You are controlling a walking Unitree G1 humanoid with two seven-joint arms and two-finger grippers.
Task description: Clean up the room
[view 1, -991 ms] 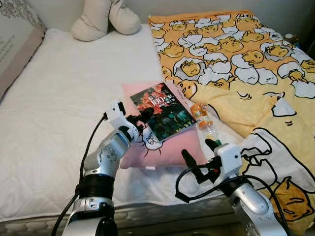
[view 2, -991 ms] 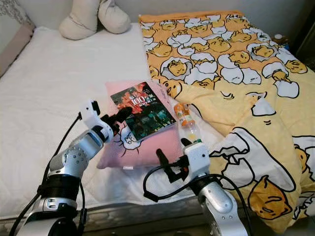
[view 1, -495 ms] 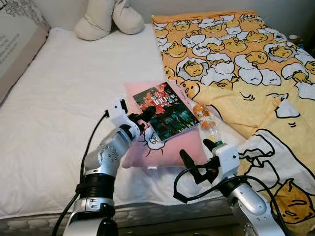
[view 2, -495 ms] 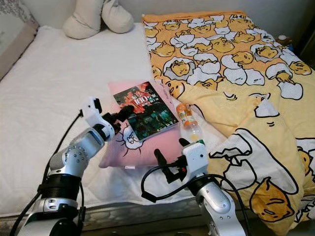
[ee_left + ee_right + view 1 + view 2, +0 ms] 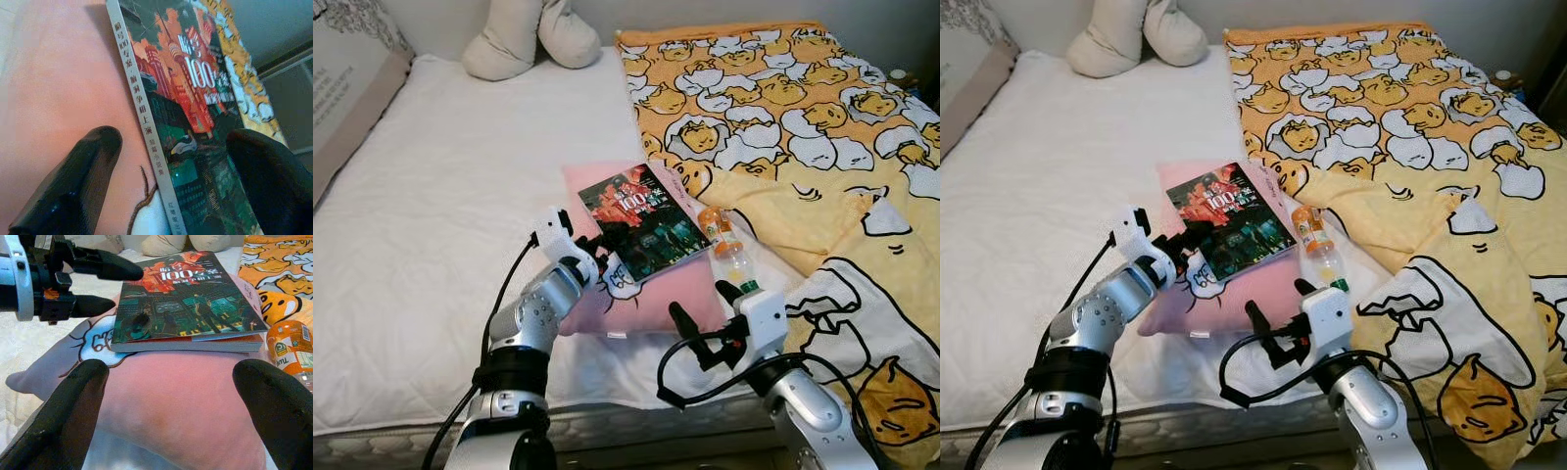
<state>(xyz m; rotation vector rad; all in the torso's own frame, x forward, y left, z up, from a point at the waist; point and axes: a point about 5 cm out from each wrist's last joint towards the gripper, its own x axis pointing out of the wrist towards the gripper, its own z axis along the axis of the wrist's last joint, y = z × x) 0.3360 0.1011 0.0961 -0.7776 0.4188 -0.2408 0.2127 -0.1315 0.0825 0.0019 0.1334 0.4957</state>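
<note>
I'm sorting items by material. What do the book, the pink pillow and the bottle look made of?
Book: paperback, glossy printed cover catching light. Pink pillow: soft matte fabric, sagging under the book. Bottle: likely clear plastic, with an orange label.

Pink pillow (image 5: 651, 294), red-and-green book (image 5: 641, 220), orange bottle (image 5: 722, 243), yellow blanket (image 5: 803, 127) (egg cartoon print)

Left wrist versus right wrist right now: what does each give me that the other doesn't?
Left wrist: the book's spine lettering close up, its edge between that gripper's open fingers. Right wrist: the left gripper at the book's corner, and the orange bottle beside the pink pillow. Both: book lying on pillow.
</note>
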